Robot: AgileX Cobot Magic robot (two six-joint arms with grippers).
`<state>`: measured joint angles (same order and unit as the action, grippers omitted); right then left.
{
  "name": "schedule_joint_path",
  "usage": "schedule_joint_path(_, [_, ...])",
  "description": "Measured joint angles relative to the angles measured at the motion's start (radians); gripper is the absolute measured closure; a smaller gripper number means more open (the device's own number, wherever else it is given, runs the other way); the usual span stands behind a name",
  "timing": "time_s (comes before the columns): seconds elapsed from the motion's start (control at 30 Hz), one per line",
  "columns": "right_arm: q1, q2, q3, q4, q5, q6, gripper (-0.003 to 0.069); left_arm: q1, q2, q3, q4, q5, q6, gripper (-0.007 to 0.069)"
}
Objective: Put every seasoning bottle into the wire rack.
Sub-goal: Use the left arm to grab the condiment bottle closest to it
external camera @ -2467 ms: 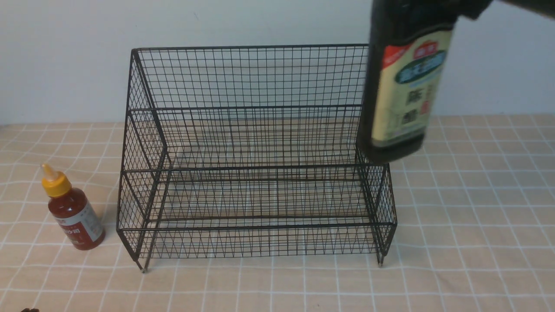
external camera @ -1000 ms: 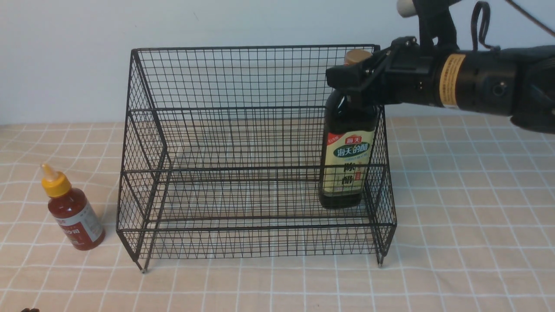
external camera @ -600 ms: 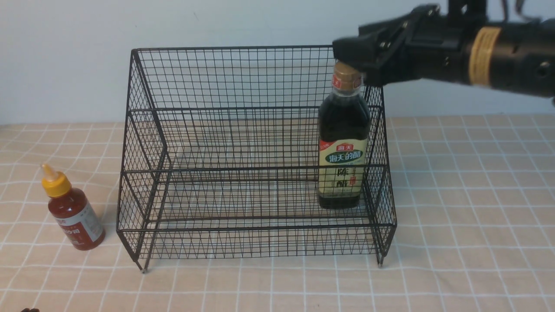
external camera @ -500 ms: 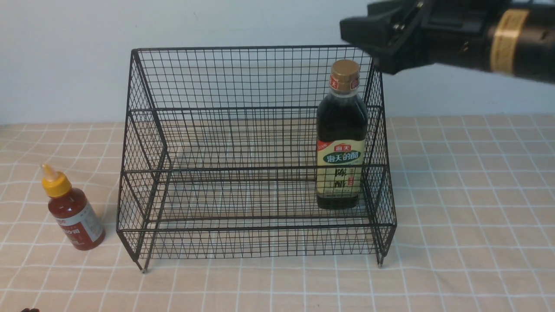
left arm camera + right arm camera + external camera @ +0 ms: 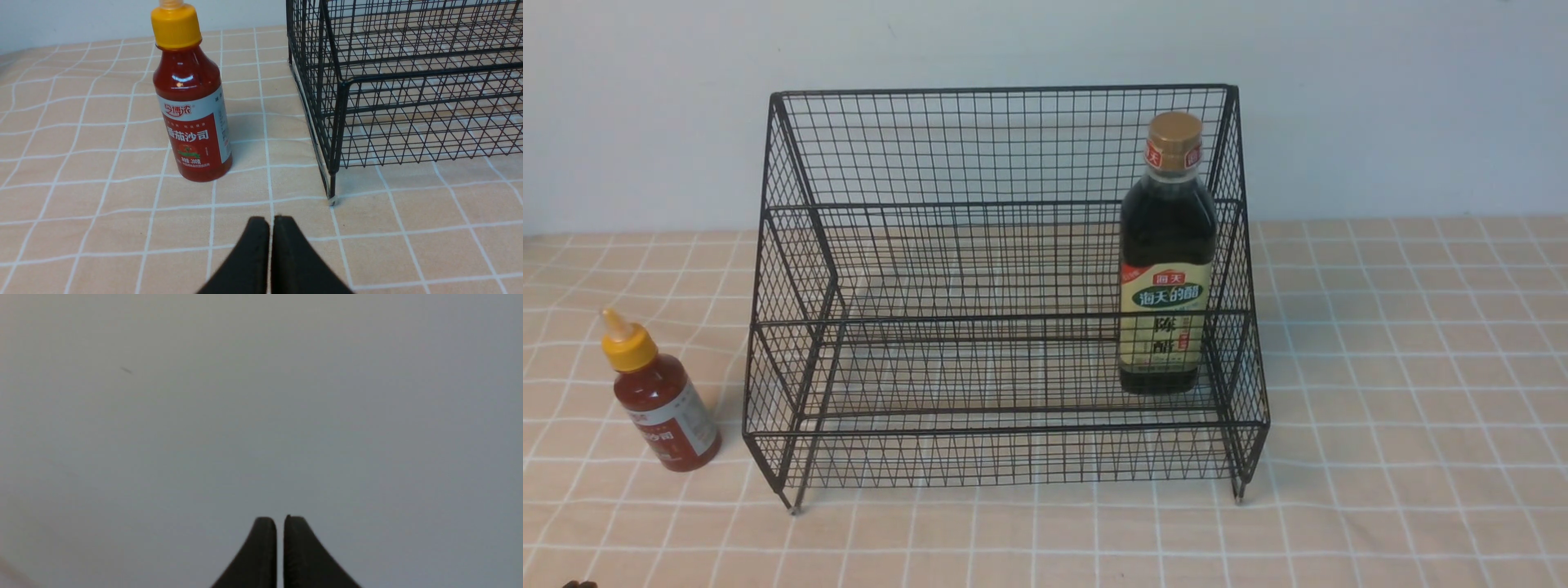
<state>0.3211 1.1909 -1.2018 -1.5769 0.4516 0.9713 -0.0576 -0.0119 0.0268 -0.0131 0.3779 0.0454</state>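
Soft, even light is cast; glare is caught on the red sauce bottle point(image 5: 192, 118) ahead of the left gripper point(image 5: 270, 219).

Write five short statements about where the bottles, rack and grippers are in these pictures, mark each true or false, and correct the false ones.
1. The vinegar bottle stands upright inside the wire rack, near its right side. True.
2. The red sauce bottle stands on the checked cloth, outside the rack. True.
3. A gripper is clamped on the vinegar bottle's cap. False: nothing touches the cap; the right gripper is shut on nothing, facing a blank wall.
4. The left gripper is shut and holds nothing. True.
5. Both bottles are in the rack. False: only the vinegar bottle is.
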Motion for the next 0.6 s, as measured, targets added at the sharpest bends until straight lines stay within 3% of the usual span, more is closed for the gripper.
schedule_joint_path(0.03, [0.0, 0.0, 0.0, 0.0, 0.019, -0.007, 0.0659, 0.0, 0.0, 0.0, 0.0, 0.0, 0.0, 0.0631])
schedule_joint_path(0.1, [0.0, 0.0, -0.001, 0.274, 0.236, -0.109, 0.067, 0.0, 0.0, 0.0, 0.0, 0.0, 0.0, 0.0631])
schedule_joint_path(0.23, [-0.001, 0.0, -0.001, 0.718, 0.417, -0.334, 0.0671, 0.0, 0.0, 0.0, 0.0, 0.0, 0.0, 0.0631])
schedule_joint_path(0.27, [-0.001, 0.001, 0.0, 0.933, 0.442, -0.468, 0.0671, 0.0, 0.0, 0.0, 0.0, 0.0, 0.0, 0.0631])
schedule_joint_path(0.3, [-0.001, 0.001, 0.0, 1.024, 0.446, -0.528, 0.0671, 0.0, 0.0, 0.0, 0.0, 0.0, 0.0, 0.0631])
schedule_joint_path(0.33, [-0.001, 0.001, 0.0, 1.275, 0.435, -0.705, 0.0671, 0.0, 0.0, 0.0, 0.0, 0.0, 0.0, 0.0631])
schedule_joint_path(0.37, [-0.001, 0.001, 0.0, 1.301, 0.433, -0.723, 0.0671, 0.0, 0.0, 0.0, 0.0, 0.0, 0.0, 0.0631])
schedule_joint_path(0.43, [0.0, -0.018, 0.0, 1.597, 0.387, -0.941, 0.0671, 0.0, 0.0, 0.0, 0.0, 0.0, 0.0, 0.0631])
schedule_joint_path(0.6, [0.0, -0.107, 0.0, 1.779, 0.302, -1.054, 0.0672, 0.0, 0.0, 0.0, 0.0, 0.0, 0.0, 0.0631])
